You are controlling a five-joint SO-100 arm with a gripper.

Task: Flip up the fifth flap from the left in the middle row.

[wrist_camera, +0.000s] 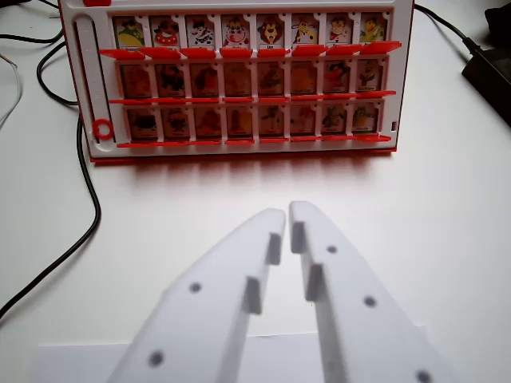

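Far left of the wrist view: black cables looping over the white counter, running off the left edge and partly tucked behind the red and white game board. Ends of the cables out of frame.

Centre: board standing upright at the far side of the counter, its top edge cut off by the frame. Three rows of eight small picture cards between red ledges. Top row bright and readable as cartoon animals; middle and bottom rows dim, tinted reddish and hard to make out. Fifth flap in the middle row just right of the board's centre, picture blurred, not possible to tell whether lying down or raised. Red ring in a white slot on the board's left side.

Foreground: white gripper pointing toward the board, well short of it, nothing between the fingertips. Fingertips close together, the pale gap between the jaws widening toward the base, holding nothing. Base of the gripper cut off at the bottom edge.

Far right: dark object at the edge, mostly out of frame, identity unclear, with a black cord leading toward it.

Bottom: pale sheet or paler patch on the counter, partly hidden under the gripper.
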